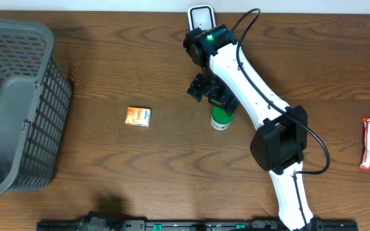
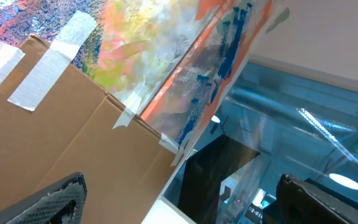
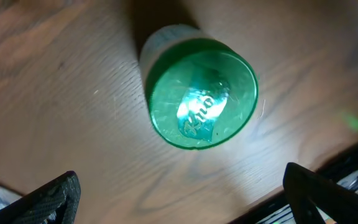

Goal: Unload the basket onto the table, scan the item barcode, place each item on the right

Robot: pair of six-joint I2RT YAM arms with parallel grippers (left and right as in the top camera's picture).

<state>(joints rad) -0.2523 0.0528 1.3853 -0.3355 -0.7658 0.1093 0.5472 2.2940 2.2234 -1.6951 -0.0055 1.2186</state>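
A white bottle with a green cap (image 1: 221, 119) stands upright on the wooden table near the middle. From above, the cap (image 3: 202, 93) fills only a small part of the right wrist view. My right gripper (image 1: 212, 94) hangs just over and behind the bottle. Its fingers (image 3: 48, 199) are spread wide, and the open gripper (image 3: 188, 202) has the bottle below, between them. A white scanner (image 1: 201, 16) sits at the table's far edge. My left gripper (image 2: 182, 205) is open and empty, and it points up at a cardboard box (image 2: 55, 137), away from the table.
A small orange box (image 1: 138, 116) lies left of the bottle. A grey mesh basket (image 1: 18, 109) fills the left side. A red snack bar (image 1: 369, 142) lies at the right edge. The right arm (image 1: 255, 90) stretches from the front edge to the scanner.
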